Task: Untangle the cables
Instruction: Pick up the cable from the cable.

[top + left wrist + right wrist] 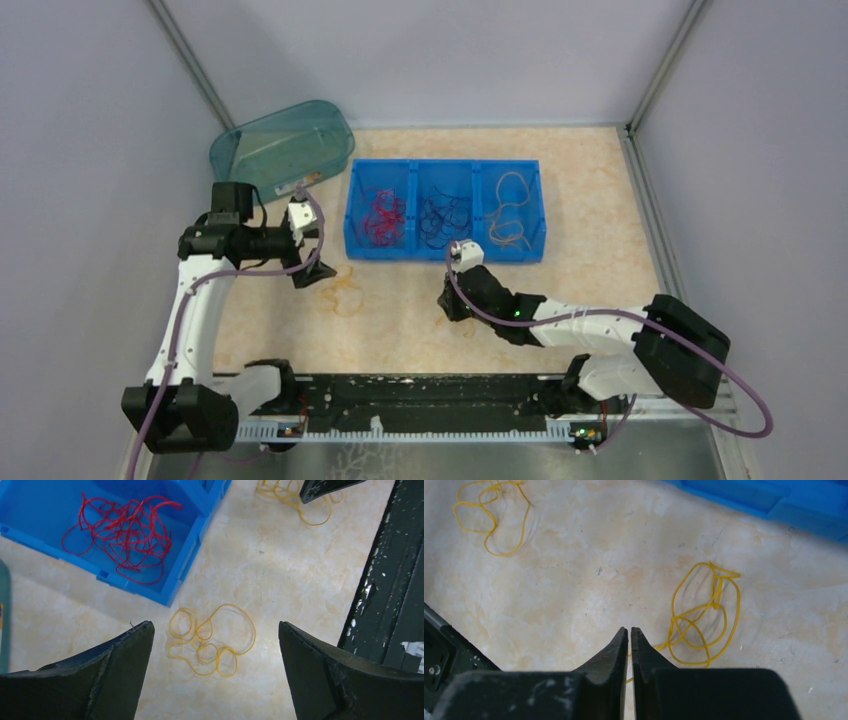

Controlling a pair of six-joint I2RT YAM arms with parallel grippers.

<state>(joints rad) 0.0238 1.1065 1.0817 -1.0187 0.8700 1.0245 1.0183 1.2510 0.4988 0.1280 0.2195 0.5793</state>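
One thin yellow cable [210,640] lies coiled on the table, centred below my left gripper [215,630], which is open and empty above it. A second yellow cable [704,620] lies by my right gripper [629,632], whose jaws are shut with nothing between the fingertips. It also shows in the left wrist view [300,505]. The first cable shows at the right wrist view's far left [489,515]. In the top view the left gripper [308,245] is left of the blue bin [445,252]; the right gripper [452,300] is in front of it.
The blue bin has three compartments holding red cables [383,215], dark cables [443,215] and orange cables [510,215]. The red ones also show in the left wrist view [125,535]. A teal tub [285,145] lies at the back left. A black rail [400,400] runs along the near edge.
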